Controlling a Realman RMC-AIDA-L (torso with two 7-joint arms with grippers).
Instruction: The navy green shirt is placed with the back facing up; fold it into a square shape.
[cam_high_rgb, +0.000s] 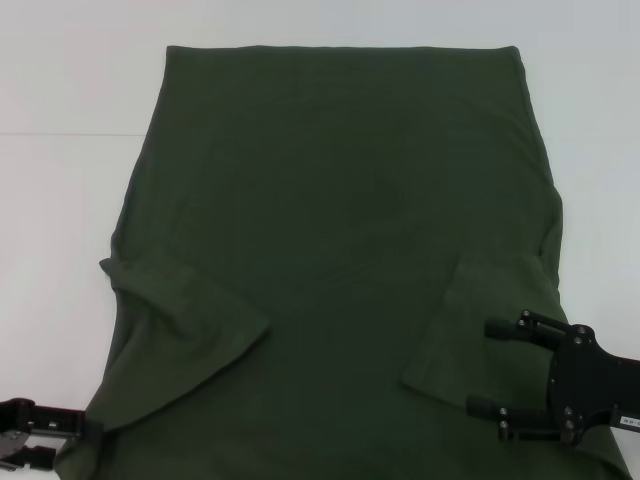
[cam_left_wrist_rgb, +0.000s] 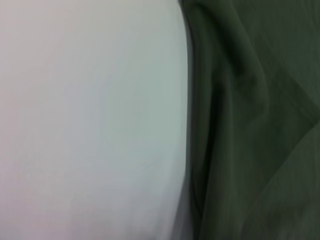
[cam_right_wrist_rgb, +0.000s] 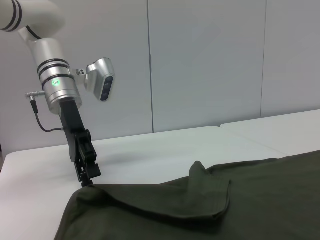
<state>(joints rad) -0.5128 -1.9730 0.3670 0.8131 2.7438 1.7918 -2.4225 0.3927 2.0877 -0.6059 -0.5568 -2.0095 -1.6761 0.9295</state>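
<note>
The navy green shirt (cam_high_rgb: 340, 200) lies flat on the white table (cam_high_rgb: 60, 80), with both short sleeves folded inward onto the body. My left gripper (cam_high_rgb: 72, 428) sits low at the shirt's near left corner, touching the fabric's edge. The right wrist view shows that same left gripper (cam_right_wrist_rgb: 88, 179) pointing down at the corner of the shirt (cam_right_wrist_rgb: 200, 210). My right gripper (cam_high_rgb: 485, 367) hovers open over the near right part of the shirt, beside the folded right sleeve, with nothing between its fingers. The left wrist view shows only the shirt's wrinkled edge (cam_left_wrist_rgb: 250, 125) against the table (cam_left_wrist_rgb: 90, 125).
White tabletop (cam_right_wrist_rgb: 150, 150) surrounds the shirt on the left, right and far sides. A pale panelled wall (cam_right_wrist_rgb: 210, 60) stands behind the table. The left arm's silver wrist and its camera (cam_right_wrist_rgb: 100, 80) rise above the shirt's corner.
</note>
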